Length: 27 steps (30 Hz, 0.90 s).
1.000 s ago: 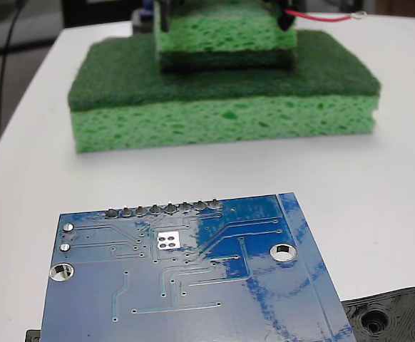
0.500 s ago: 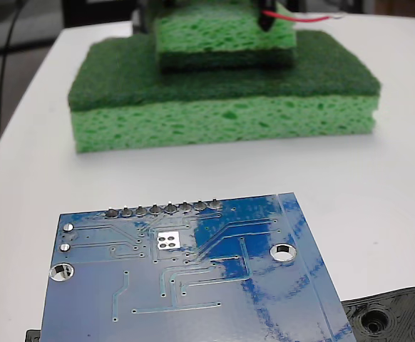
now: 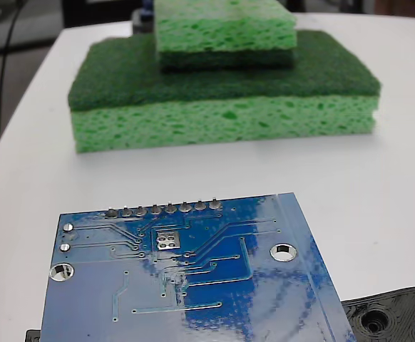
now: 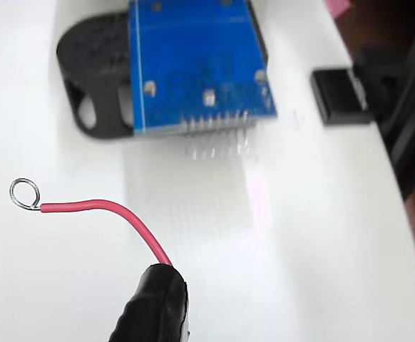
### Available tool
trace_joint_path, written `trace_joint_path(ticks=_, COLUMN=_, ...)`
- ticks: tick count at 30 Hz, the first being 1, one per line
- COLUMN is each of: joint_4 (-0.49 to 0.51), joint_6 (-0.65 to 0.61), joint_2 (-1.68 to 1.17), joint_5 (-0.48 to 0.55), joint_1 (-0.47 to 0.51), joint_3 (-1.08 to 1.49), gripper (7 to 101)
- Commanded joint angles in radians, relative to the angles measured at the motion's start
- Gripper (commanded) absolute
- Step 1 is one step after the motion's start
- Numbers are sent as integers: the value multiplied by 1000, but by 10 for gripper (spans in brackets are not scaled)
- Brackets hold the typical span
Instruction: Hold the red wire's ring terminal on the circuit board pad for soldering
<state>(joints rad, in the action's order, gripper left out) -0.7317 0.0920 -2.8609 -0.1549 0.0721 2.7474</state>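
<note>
- Wrist view: red wire (image 4: 115, 216) rising out of a black sleeve (image 4: 154, 306) at the bottom edge, bending over and running left, ending in the ring terminal (image 4: 23, 193), a small silver loop.
- Ring terminal hanging free over bare white tabletop (image 4: 300, 249), touching nothing, well apart from the circuit board (image 4: 193, 60) near the top of that view.
- Pincer itself not clearly seen; only the black sleeve showing where the wire is carried, so fingers open or closed cannot be told.
- Circuit board blue, lying flat, row of grey solder pins (image 4: 218, 125) along its near edge in the wrist view, pointing toward the wire.
- Pad (image 4: 209, 97) a small silvery square just behind the pin row, bare, nothing touching it.
- Black plastic part (image 4: 93, 78) with holes under and beside the board's left side in the wrist view.
- Small black block (image 4: 338, 96) on the tabletop to the right of the board.
- Fixed view: board (image 3: 186, 285) in the foreground, pad (image 3: 167, 240) near its middle with four dark holes, pin row (image 3: 163, 209) on the far edge.
- Beyond the board, two green sponges stacked, the large sponge (image 3: 222, 107) below, the small sponge (image 3: 225, 32) on top.
- No wire or ring visible in the fixed view.
</note>
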Motion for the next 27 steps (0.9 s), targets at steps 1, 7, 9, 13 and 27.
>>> trace_joint_path(ticks=1, joint_4=67, joint_6=-9, joint_2=186, joint_5=-25, joint_1=9, joint_3=-72, gripper=1003)
trace_joint_path(ticks=7, joint_4=181, joint_6=-37, joint_2=448, joint_5=-32, joint_1=41, joint_3=-187, gripper=1003)
trace_joint_path(ticks=9, joint_4=219, joint_6=-32, joint_2=472, joint_5=-34, joint_1=49, joint_3=-189, gripper=1003)
trace_joint_path(ticks=13, joint_4=267, joint_6=-21, joint_2=508, joint_5=-48, joint_1=51, joint_3=-192, gripper=1003)
trace_joint_path(ticks=27, joint_4=437, joint_6=-28, joint_2=649, joint_5=-129, joint_1=23, joint_3=-212, gripper=1003)
